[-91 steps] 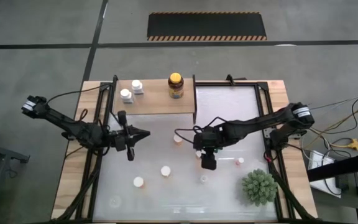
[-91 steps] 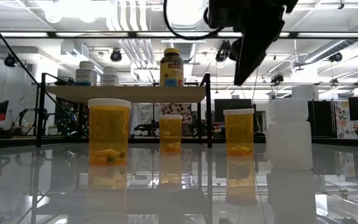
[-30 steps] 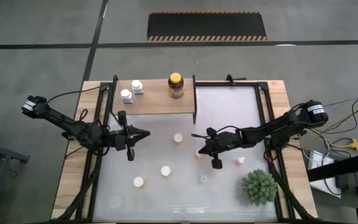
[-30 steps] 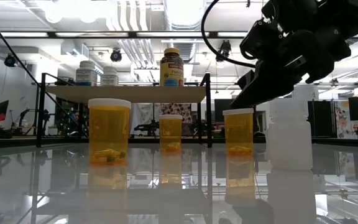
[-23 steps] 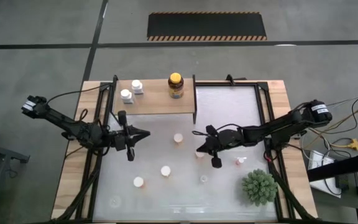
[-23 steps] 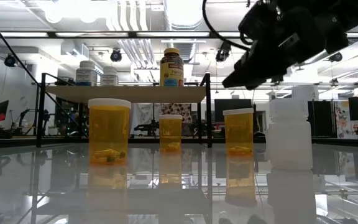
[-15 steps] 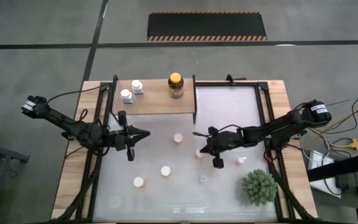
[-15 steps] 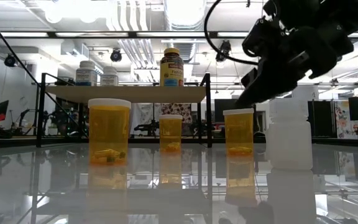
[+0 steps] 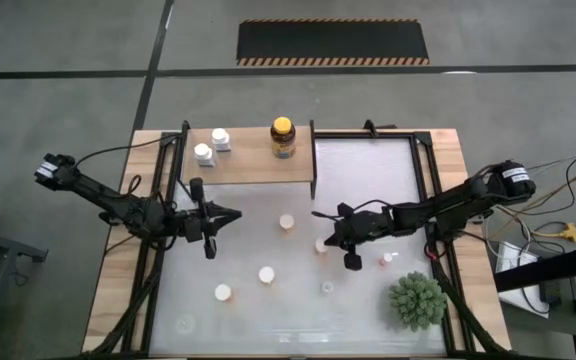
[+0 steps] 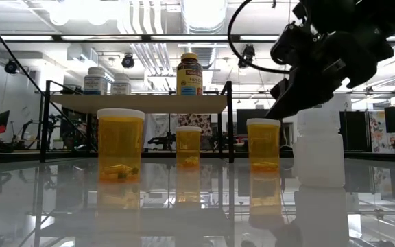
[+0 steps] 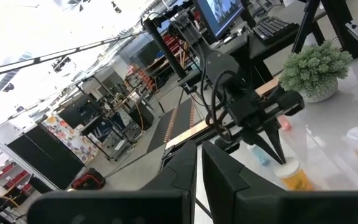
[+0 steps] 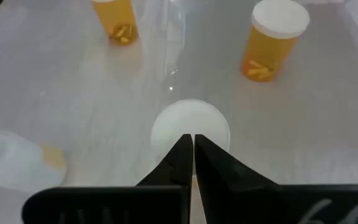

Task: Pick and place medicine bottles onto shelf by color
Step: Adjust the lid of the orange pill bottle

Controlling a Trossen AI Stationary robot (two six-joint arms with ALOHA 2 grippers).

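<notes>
your right end effector (image 9: 326, 238) hangs directly over an orange bottle (image 12: 190, 129), fingers (image 12: 180, 155) nearly closed with only a slit between them, holding nothing; the white cap shows just past the fingertips. taking that orange bottle as landmark: a second orange bottle (image 9: 287, 222) stands near it toward the shelf (image 9: 250, 152), a third (image 9: 266, 275) and a fourth (image 9: 223, 293) sit farther off on the counter (image 9: 368, 170) away from the shelf, a small white bottle (image 9: 386, 258) lies beyond the right arm, and the green plant (image 9: 416, 300) stands well apart at the counter's corner. on the shelf: two white bottles (image 9: 211, 146) and the amber yellow-capped jar (image 9: 283, 137). your left end effector (image 9: 234, 214) waits well apart on the shelf's side of the landmark, fingers (image 11: 182, 168) almost together, nothing held.
</notes>
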